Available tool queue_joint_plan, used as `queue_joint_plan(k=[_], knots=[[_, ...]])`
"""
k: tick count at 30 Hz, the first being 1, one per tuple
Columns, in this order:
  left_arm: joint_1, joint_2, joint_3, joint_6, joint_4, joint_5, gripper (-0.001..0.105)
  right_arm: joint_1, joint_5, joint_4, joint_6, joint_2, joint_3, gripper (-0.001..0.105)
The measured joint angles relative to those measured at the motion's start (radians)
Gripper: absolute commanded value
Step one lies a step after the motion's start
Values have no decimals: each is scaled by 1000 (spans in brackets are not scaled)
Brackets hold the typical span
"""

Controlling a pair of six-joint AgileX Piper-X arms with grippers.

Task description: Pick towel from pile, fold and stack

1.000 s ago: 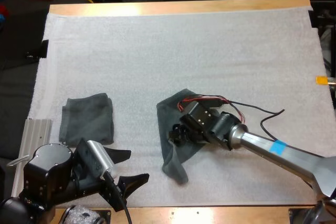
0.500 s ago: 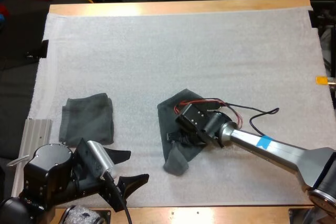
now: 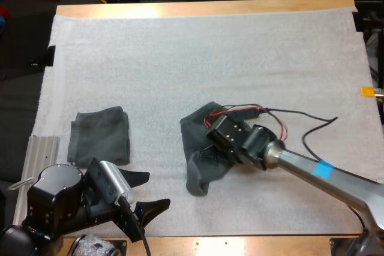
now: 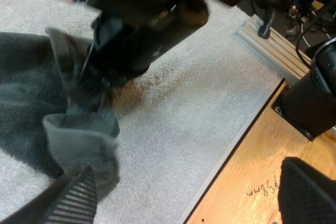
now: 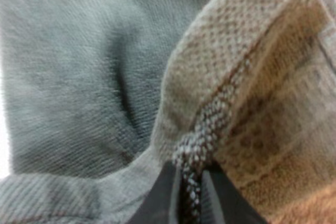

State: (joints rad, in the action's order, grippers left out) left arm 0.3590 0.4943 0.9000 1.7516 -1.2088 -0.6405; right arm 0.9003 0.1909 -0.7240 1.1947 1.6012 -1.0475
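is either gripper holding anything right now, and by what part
The right gripper pinches the crumpled towel by a fold of its stitched edge. The left gripper is open and holds nothing.

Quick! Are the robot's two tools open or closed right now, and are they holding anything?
Left tool: open, holding nothing.
Right tool: closed on the crumpled towel.

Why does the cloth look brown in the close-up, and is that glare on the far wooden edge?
High view: yes, pale glare on the wooden table's far edge. Right wrist view: the crumpled dark grey-green towel looks warm brown beside the right end effector pinching it, probably a lighting cast. Left wrist view: a brownish shadow on the white mat.
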Motion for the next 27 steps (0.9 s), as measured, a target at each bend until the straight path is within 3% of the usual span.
queue_joint_plan(k=[14, 21, 27], knots=[[0, 0, 0, 0, 0, 0, 69, 0, 10, 156, 73, -253, -54, 0], [0, 0, 0, 0, 0, 0, 69, 0, 92, 18, 75, -255, -37, 0], [0, 0, 0, 0, 0, 0, 69, -17, 152, -77, 53, -255, 51, 3]])
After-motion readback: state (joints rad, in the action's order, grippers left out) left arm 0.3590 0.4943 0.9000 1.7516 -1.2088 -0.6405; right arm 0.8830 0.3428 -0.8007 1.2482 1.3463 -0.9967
